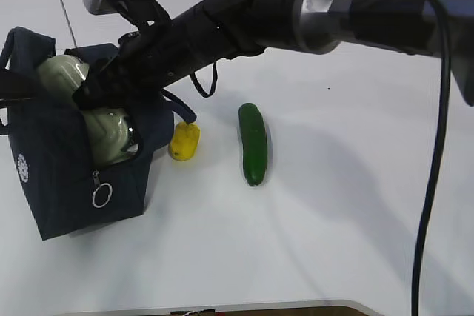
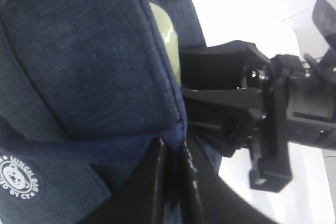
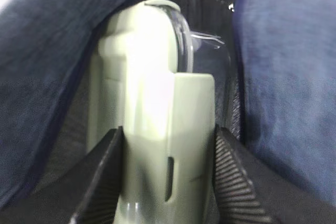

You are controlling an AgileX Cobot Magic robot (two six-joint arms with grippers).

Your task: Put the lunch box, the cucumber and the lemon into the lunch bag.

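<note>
Lunch box [image 3: 157, 129] clamped in right tool [image 3: 168, 177]; left tool [image 2: 170, 182] pinching lunch bag [image 1: 67, 175]; white tabletop [image 1: 333, 220]

Lunch bag [image 1: 67, 175]: dark navy fabric w/ small white round logo. Lunch box [image 3: 157, 103] lid pale green; lemon [image 1: 184, 140] bright yellow, cucumber [image 1: 252, 143] dark green. Counter [image 1: 333, 220] white.

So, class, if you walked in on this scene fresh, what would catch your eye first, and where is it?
First, the right hand clamping the pale green lunch box on edge inside the open navy lunch bag at the left. Next, the left hand, shut on the bag's rim. Then the yellow lemon beside the bag and the dark green cucumber further right, both on the white table.
</note>
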